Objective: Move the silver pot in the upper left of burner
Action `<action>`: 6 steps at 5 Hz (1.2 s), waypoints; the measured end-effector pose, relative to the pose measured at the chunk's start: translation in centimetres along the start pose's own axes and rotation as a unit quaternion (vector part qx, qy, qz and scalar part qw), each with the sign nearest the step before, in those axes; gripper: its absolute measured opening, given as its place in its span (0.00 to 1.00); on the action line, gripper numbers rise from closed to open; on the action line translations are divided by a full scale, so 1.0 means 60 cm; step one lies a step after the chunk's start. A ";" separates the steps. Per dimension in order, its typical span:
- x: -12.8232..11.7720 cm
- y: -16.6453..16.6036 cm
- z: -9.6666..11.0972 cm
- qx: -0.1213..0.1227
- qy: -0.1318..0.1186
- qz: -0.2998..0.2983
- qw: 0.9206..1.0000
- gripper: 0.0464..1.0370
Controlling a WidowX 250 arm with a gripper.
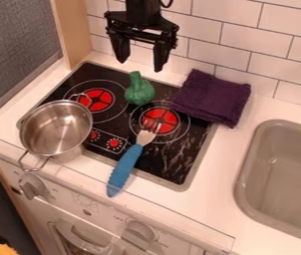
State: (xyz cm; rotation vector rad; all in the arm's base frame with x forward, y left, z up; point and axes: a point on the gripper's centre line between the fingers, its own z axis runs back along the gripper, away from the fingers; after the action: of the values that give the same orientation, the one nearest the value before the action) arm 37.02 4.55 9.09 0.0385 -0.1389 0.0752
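From my camera view, I judge the task barely started: the silver pot (pixel 57 127) sits upright at the near left corner of the stove (pixel 170 172), partly past its edge and onto the white bench (pixel 223 167), its front handle pointing out over the front edge. The far handle reaches toward the upper left burner (pixel 98 99), but the body is well short of the red disc. What remains, as I read it, is the whole job: grasp, lift or slide, set down up there, release. My end effector (pixel 140 65) hangs over the back of the stove, released, its two fingers spread with nothing between them. As for room, I'd want to come in from above the pot; the wooden post (pixel 75 30) stands behind and to the left, and the tiled wall (pixel 246 25) runs along the back, so a wide swing that way could clip something. The green toy vegetable (pixel 140 91) lies just right of the target burner and could get nudged as the pot goes in. The blue-handled fork (pixel 125 169) lies across the near right side, so I'd keep my path left of it. A push toward me would risk tipping the pot off the front edge.
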 end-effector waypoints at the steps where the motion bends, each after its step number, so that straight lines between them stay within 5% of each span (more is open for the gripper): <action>1: -0.012 -0.001 -0.023 -0.001 0.022 -0.001 1.000 0.96; 3: -0.078 0.010 0.022 0.024 -0.003 -0.013 1.000 0.96; 6: -0.172 0.044 -0.069 0.052 0.069 -0.023 0.996 0.96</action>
State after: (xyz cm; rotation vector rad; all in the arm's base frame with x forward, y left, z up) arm 27.21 6.65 3.62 0.1397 0.0041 0.0380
